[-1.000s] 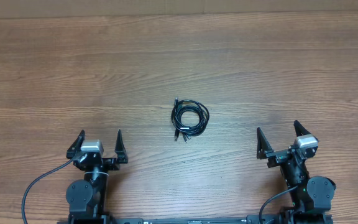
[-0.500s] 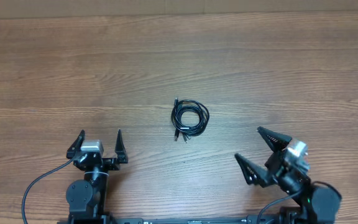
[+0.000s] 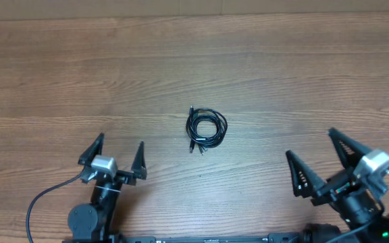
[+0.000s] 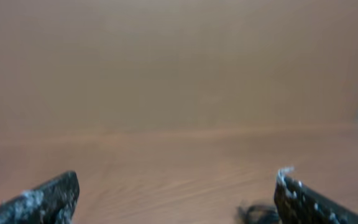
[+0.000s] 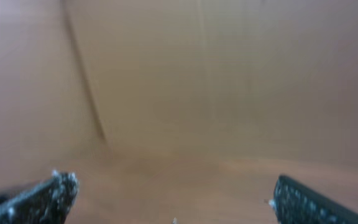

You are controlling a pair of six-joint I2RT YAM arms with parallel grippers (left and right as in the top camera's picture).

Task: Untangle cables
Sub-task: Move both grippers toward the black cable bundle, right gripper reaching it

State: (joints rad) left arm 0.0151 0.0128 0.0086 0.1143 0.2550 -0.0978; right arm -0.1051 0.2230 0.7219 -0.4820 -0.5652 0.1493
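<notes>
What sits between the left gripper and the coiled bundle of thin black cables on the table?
Nothing: in the overhead view only bare wooden tabletop separates the open left gripper from the coiled black cables.

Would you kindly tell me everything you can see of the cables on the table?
The cables are thin, black and slightly glossy, wound together into one small, roughly round coil lying flat near the middle of the wooden table. Short ends stick out at its upper left and lower left. Only the table touches it.
</notes>
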